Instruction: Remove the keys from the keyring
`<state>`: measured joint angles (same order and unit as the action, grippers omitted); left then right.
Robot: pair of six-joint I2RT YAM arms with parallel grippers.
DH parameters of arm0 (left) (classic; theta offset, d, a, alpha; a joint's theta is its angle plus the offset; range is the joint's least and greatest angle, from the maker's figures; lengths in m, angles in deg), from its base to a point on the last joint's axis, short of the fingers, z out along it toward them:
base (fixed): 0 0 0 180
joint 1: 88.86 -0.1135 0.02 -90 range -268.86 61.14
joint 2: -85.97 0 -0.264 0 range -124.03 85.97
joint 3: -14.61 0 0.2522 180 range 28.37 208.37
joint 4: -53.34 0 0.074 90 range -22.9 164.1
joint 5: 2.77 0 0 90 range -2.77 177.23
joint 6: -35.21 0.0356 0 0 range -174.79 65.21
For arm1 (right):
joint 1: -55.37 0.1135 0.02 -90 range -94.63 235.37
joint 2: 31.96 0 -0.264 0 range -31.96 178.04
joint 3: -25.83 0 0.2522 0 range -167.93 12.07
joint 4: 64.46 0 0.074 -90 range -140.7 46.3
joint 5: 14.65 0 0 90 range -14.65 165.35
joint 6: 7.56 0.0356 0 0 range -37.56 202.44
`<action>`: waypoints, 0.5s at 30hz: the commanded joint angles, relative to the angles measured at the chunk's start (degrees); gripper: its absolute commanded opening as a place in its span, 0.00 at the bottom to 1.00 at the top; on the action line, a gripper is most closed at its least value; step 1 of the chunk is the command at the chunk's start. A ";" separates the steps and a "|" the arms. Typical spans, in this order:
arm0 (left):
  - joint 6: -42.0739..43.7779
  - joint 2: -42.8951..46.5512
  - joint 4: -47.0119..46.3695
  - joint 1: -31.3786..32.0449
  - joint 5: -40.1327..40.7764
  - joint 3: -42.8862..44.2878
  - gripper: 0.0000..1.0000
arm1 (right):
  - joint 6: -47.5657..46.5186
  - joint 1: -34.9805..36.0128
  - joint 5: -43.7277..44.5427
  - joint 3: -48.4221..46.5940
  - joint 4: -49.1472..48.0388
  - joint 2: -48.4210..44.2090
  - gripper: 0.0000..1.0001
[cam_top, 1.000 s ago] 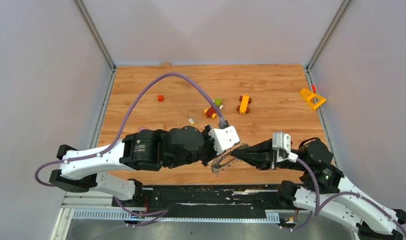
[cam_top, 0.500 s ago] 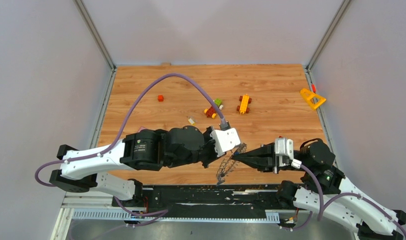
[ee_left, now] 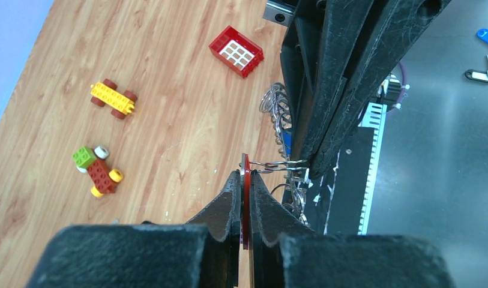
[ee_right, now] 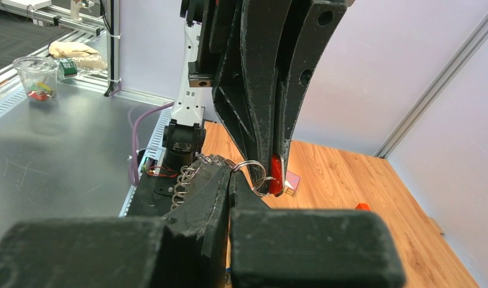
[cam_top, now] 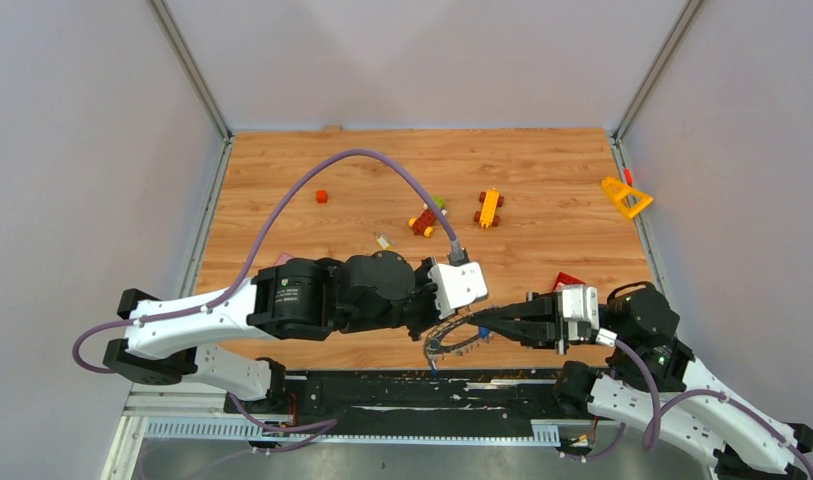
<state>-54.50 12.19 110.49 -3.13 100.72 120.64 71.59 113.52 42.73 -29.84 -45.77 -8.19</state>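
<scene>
The keyring (cam_top: 450,341) is a large silver ring with a coiled rim, hanging high over the table's near edge between both arms. My right gripper (ee_right: 230,173) is shut on its rim (ee_right: 190,177). My left gripper (ee_left: 244,177) is shut on the flat red head of one key (ee_left: 245,198), seen edge-on. A small wire loop (ee_right: 253,174) joins that red key (ee_right: 276,173) to the keyring (ee_left: 276,103). From above, the two grippers (cam_top: 463,314) (cam_top: 479,321) meet tip to tip, with a blue key head (cam_top: 485,332) just below them. A blue key (ee_left: 487,37) and a black key (ee_left: 476,75) lie loose on the grey metal surface beyond the table.
A red grid block (cam_top: 567,282) lies beside the right arm. Two toy block vehicles (cam_top: 490,207) (cam_top: 427,218), a small red brick (cam_top: 321,196) and a tiny pale piece (cam_top: 383,240) sit mid-table. A yellow triangle (cam_top: 625,196) lies at the far right edge. A black rail (cam_top: 412,385) borders the near edge.
The right arm has shifted slightly nearer, uncovering the red grid block. The left gripper shifted right and nearer. The keyring swung from a steep tilt to lying flatter.
</scene>
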 commanded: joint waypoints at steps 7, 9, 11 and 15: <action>0.47 -1.36 -0.05 -0.92 -3.39 -0.51 0.00 | -1.16 0.40 -1.36 0.50 -10.17 -2.10 0.00; 0.50 -1.32 0.02 -0.92 -4.38 -0.64 0.00 | -1.36 0.43 -0.63 0.56 -10.37 -2.19 0.00; 0.50 -1.33 0.06 -0.92 -5.35 -0.69 0.00 | -1.74 0.40 0.08 0.60 -10.51 -2.31 0.00; 0.71 -1.15 -0.11 -0.88 -6.95 -0.94 0.00 | -2.60 0.38 0.86 0.60 -10.59 -2.42 0.00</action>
<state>-54.43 11.60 110.52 -3.74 96.29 120.62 71.00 113.57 42.79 -28.11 -48.44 -9.68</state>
